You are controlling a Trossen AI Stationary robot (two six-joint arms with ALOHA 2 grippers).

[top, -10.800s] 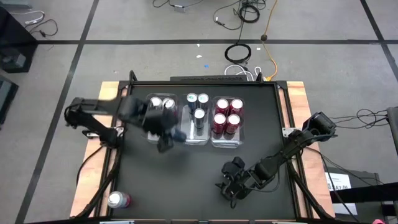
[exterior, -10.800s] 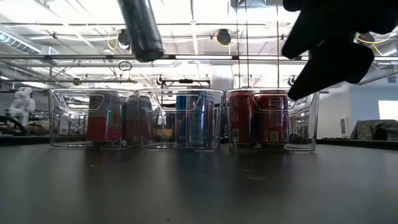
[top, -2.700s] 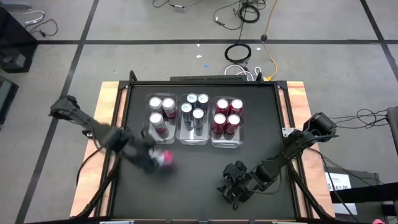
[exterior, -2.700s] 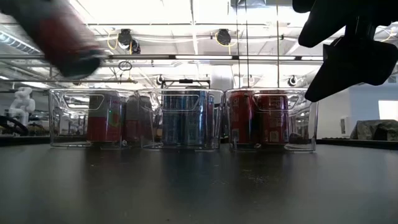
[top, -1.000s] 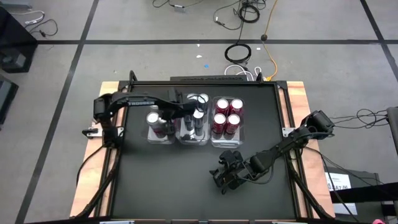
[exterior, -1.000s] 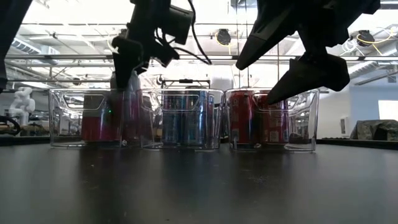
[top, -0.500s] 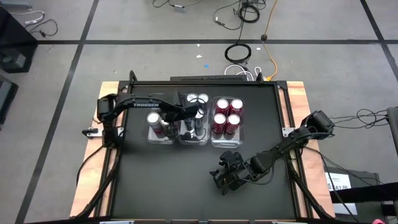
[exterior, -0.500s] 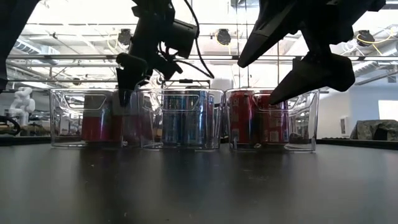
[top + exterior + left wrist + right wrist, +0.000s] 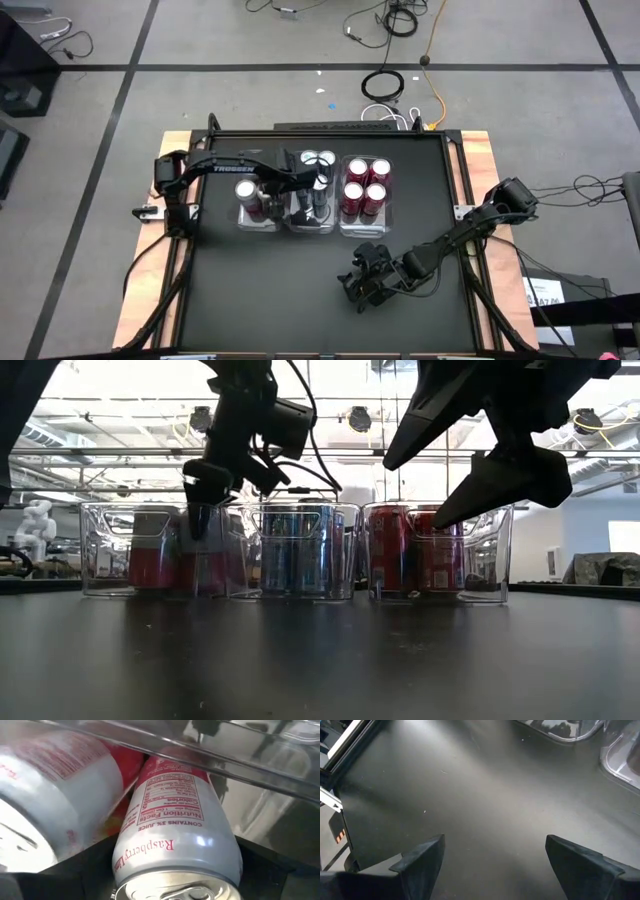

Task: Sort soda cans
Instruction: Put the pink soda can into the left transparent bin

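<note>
Raspberry label only at wrist

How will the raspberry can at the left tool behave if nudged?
The raspberry can looks smooth and glossy, so probably slippery. Tall and narrow, it may tip, though the neighbouring can and bin wall likely check that. On its side it would roll.

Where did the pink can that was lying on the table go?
The left tool carried it up into the left bin, where the raspberry can now sits between its fingers, which have opened slightly. The right tool shifted slightly; the blue can the left tool held earlier is now in the middle bin.
</note>
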